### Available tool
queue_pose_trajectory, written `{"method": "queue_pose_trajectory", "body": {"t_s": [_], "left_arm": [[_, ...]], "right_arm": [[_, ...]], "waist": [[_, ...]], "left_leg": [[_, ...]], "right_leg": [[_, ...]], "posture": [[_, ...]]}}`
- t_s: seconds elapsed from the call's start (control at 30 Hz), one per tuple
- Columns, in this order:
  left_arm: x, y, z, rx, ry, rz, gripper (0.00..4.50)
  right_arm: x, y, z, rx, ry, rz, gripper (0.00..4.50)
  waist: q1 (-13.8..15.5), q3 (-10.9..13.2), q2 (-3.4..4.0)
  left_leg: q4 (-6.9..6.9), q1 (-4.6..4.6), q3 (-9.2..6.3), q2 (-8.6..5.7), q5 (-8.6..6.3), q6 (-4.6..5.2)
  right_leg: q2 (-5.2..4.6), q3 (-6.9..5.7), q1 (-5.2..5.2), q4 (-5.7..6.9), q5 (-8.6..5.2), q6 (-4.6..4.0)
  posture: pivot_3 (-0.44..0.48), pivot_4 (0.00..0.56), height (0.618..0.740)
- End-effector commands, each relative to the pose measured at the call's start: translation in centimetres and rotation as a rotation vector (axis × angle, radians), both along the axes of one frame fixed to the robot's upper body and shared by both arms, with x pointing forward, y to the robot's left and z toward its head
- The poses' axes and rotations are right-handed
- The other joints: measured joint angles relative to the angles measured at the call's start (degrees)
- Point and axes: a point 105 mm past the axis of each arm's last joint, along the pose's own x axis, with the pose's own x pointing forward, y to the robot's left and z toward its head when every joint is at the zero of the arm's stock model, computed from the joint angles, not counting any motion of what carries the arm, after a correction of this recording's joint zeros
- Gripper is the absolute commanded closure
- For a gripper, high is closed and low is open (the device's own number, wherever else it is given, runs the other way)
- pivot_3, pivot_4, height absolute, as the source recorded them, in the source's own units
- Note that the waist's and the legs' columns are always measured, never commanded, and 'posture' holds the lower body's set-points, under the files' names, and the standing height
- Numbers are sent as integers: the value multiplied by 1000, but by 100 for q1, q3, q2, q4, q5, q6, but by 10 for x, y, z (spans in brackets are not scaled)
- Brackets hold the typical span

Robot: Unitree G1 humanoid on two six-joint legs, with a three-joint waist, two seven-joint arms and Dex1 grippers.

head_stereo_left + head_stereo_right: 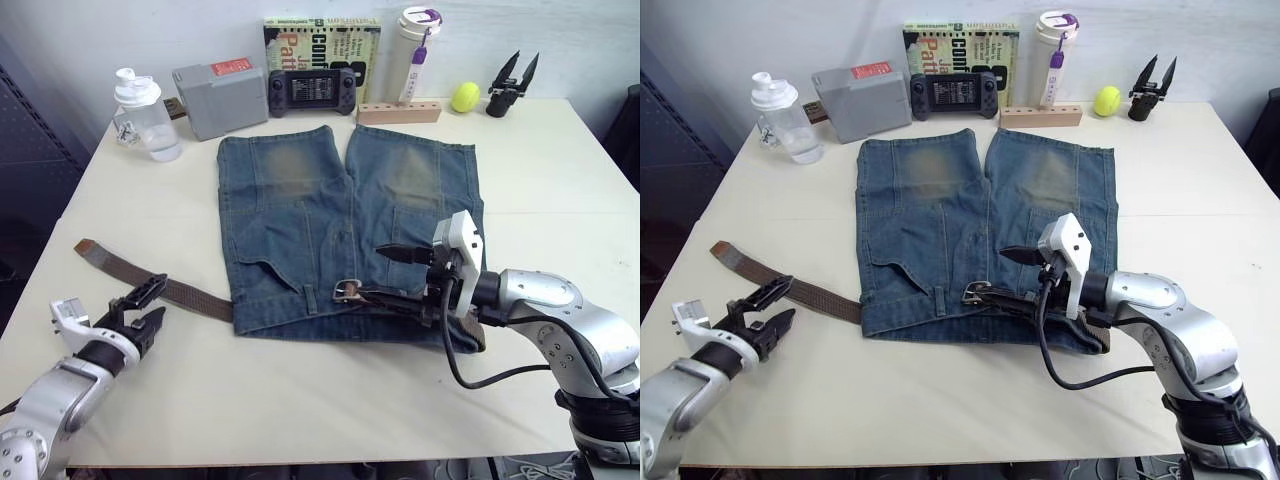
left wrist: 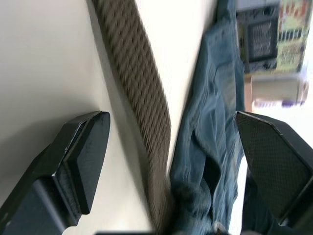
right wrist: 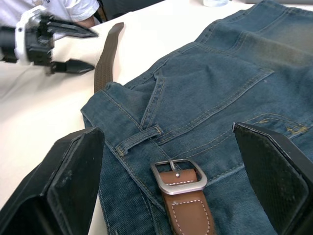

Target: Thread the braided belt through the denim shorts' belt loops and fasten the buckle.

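— On the waistband of the denim shorts (image 1: 340, 220), what sits nearest the right gripper (image 1: 400, 272)?
— The buckle (image 3: 178, 176), lying flat just ahead of its parted, empty fingers, with one of the belt loops (image 3: 139, 138) just beyond.
— And the braided belt (image 1: 150, 283)?
— Its free tail emerges from the shorts' left edge and runs leftward across the table (image 1: 560, 200). The left gripper (image 1: 143, 308), also spread and holding nothing, hovers just beside that strap, so I judge the left arm nearer for pulling.
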Motion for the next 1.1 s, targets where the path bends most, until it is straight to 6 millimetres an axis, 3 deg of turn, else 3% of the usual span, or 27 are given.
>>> {"method": "queue_pose_trajectory", "body": {"t_s": [0.03, 0.17, 0.43, 0.47, 0.5, 0.6, 0.67, 0.73, 0.77, 0.83, 0.9, 0.93, 1.0, 1.1], "left_arm": [[22, -4, 0, -35, -4, 12, 22], [41, -6, -4, -36, 5, 15, 22], [52, 3, -7, -26, -3, 85, 22], [52, 5, -9, -21, 3, 96, 566], [52, 10, -11, -17, 14, 128, 728], [51, 22, -15, -23, 20, 219, 1983], [50, 28, -10, 34, -6, 258, 2814], [52, 26, 7, 177, -79, 258, 3700], [54, 21, 19, 268, -133, 236, 4105], [58, 2, 44, 534, -243, 146, 4105], [60, -9, 52, 682, -292, 94, 4105], [63, -38, 66, 951, -399, -29, 4105], [57, -93, 74, 1401, -622, -274, 4105], [30, -153, 56, 1867, -984, -619, 4105]], "right_arm": [[0, 1, 14, 14, -61, 5, 0], [1, 1, 17, 17, -75, -2, 0], [5, 0, 17, 18, -81, -20, 0], [5, 0, 17, 17, -81, -22, 0], [5, 0, 16, 15, -81, -24, 0], [6, 0, 16, 10, -84, -29, 0], [6, -1, 16, 9, -85, -32, 0], [6, -2, 16, 3, -88, -41, 0], [7, -3, 16, 2, -87, -45, 0], [7, -5, 16, -4, -86, -53, 0], [7, -5, 16, -8, -85, -55, 0], [8, -6, 15, -12, -86, -60, 0], [10, -8, 16, -18, -91, -72, 0], [13, -10, 16, -47, -119, -89, 0]], "waist": [[9, 0, 0], [7, 1, 1], [3, 0, 1], [3, 0, 2], [1, 0, 1], [-6, 0, 1], [-15, 0, 1], [-24, 1, 0], [-30, 2, -1], [-28, 9, -14], [-21, 13, -20], [-13, 13, -19], [1, 17, -21], [-10, 17, -7]], "left_leg": [[0, 0, 0, -2, 0, 0], [-2, -2, 4, -5, 1, 1], [0, 5, 12, -3, 1, 2], [0, 5, 12, -3, 1, 1], [0, 6, 11, -3, 1, 1], [0, 5, 11, -2, 1, 1], [0, 5, 13, -1, 1, 1], [-1, 3, 14, 3, 1, 1], [-3, 3, 17, 5, 1, 0], [-5, -1, 22, 10, 0, -1], [-4, -17, 38, 12, 1, -5], [-4, -19, 43, 11, 1, -6], [-4, -31, 59, 10, 0, -8], [-14, -45, 73, 5, -1, -13]], "right_leg": [[0, -1, 0, 1, 0, 0], [1, -11, 0, -1, 1, 2], [5, -15, 1, 4, 2, 3], [5, -15, 1, 4, 2, 3], [5, -14, 1, 5, 2, 3], [5, -15, 1, 4, 2, 3], [7, -14, 1, 2, 2, 3], [14, -16, 0, 0, 2, 3], [18, -15, -2, -2, 2, 3], [26, -14, -9, -4, 2, 3], [34, -12, -25, -2, 2, 2], [33, -11, -25, -3, 2, 2], [35, -15, -29, -8, 2, 2], [38, -7, -43, -17, 2, 2]], "posture": [[0, 150, 726], [0, 150, 726], [0, 150, 726], [0, 150, 726], [0, 150, 726], [0, 150, 726], [0, 150, 726], [0, 150, 726], [0, 150, 726], [0, 150, 726], [0, 150, 726], [0, 150, 726], [0, 150, 726], [0, 150, 726]]}}
